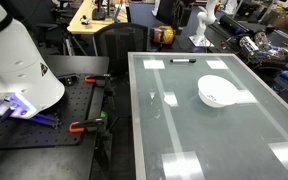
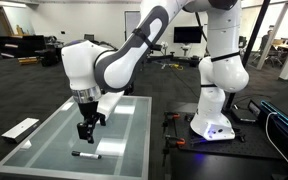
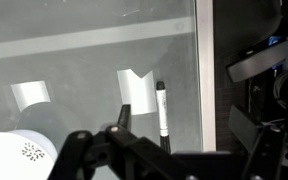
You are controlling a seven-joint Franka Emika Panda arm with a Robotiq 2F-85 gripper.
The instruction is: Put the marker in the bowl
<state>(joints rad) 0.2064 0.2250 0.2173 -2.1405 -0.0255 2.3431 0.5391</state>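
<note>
The marker (image 1: 182, 60) is a thin white stick with black ends. It lies flat on the glass table near one edge and also shows in the other exterior view (image 2: 85, 154) and the wrist view (image 3: 163, 112). The white bowl (image 1: 217, 91) stands on the table apart from the marker, and part of it shows at the lower left of the wrist view (image 3: 19, 155). My gripper (image 2: 86, 130) hangs a little above the marker, open and empty. Its dark body fills the bottom of the wrist view (image 3: 174, 160).
The glass table (image 1: 224, 140) has a pale frame and bright light reflections. A black bench with clamps (image 1: 84, 125) and the robot base (image 2: 212, 125) stand beside it. Desks and lab clutter (image 1: 264, 45) lie beyond the far edge.
</note>
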